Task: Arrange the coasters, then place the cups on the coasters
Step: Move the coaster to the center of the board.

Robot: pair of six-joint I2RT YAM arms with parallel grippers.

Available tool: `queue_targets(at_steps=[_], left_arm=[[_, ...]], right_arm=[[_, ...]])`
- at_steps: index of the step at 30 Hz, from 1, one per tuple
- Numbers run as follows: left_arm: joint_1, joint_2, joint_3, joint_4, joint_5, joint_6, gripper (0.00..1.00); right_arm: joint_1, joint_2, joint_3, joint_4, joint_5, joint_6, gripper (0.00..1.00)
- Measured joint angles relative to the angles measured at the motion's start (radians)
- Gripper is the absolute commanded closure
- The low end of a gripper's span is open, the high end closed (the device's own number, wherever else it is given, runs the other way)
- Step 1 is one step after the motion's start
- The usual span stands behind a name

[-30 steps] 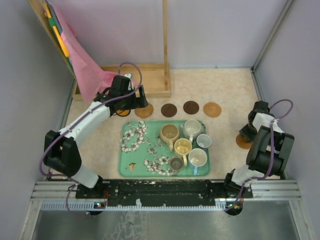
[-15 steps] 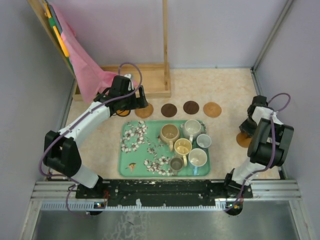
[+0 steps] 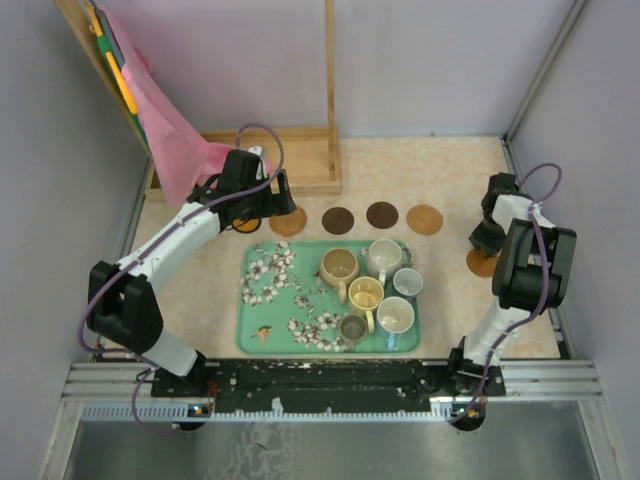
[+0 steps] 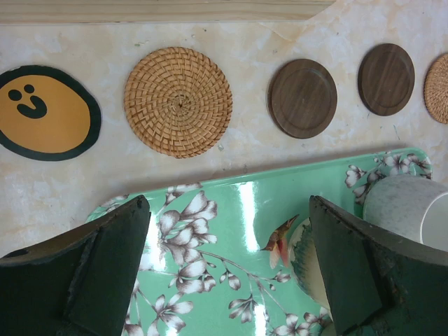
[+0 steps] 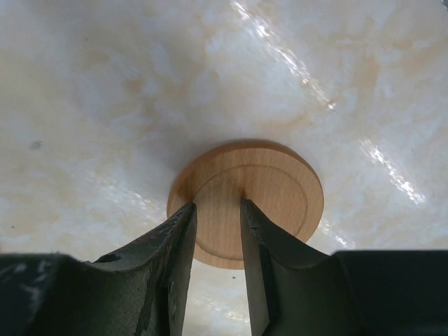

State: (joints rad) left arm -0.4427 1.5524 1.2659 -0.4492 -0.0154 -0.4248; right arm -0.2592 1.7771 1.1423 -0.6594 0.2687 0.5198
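- five coasters (image 4: 178, 101) lay in a row on the counter (image 3: 450, 170) beyond the tray (image 3: 250, 315); the sixth, a tan wood coaster (image 5: 273, 189), sat apart at the right.
- your right end effector (image 5: 218, 210) stood narrow, tips on that coaster; grip unclear.
- your left end effector (image 4: 227, 210) hung wide and empty.
- all six cups (image 3: 339, 266) sat on the tray, none placed yet.

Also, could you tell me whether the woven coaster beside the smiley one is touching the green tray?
Apart. The left wrist view shows a strip of bare tabletop between the woven coaster and the green tray's far rim.
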Motion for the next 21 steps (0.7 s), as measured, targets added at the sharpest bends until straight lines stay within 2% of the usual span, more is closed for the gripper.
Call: queue_targets(at_steps=[21], left_arm=[[0.0,0.026,0.013,0.0,-0.023,0.002,0.0]], right_arm=[[0.099,0.198,0.266,-0.001,0.0,0.002,0.65]])
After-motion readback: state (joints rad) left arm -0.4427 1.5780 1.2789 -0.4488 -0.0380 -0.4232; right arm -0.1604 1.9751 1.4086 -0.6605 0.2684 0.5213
